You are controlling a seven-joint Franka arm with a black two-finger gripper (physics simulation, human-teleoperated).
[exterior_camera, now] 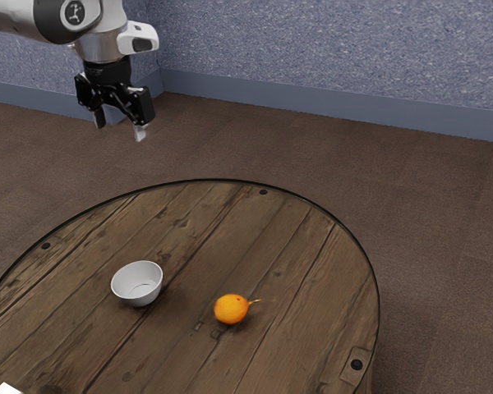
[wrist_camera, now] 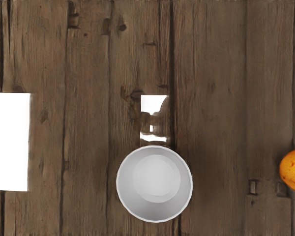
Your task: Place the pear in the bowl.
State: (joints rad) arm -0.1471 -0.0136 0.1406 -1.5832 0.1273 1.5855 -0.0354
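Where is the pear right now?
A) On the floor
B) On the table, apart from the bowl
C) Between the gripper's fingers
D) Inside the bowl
B: the pear sits on the wooden table, with bare planks between it and the bowl, while the fingers stand apart, holding nothing.

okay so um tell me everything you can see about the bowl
The bowl is small, round and plain, pale gray-white, with a thin lighter rim, smooth walls that flare outward, and a flat round bottom inside. It could be ceramic or plastic; I can't tell which. It's empty and sits upright on the wooden table, apart from the orange-colored fruit. I see no chips or cracks, and only the tabletop touches it.
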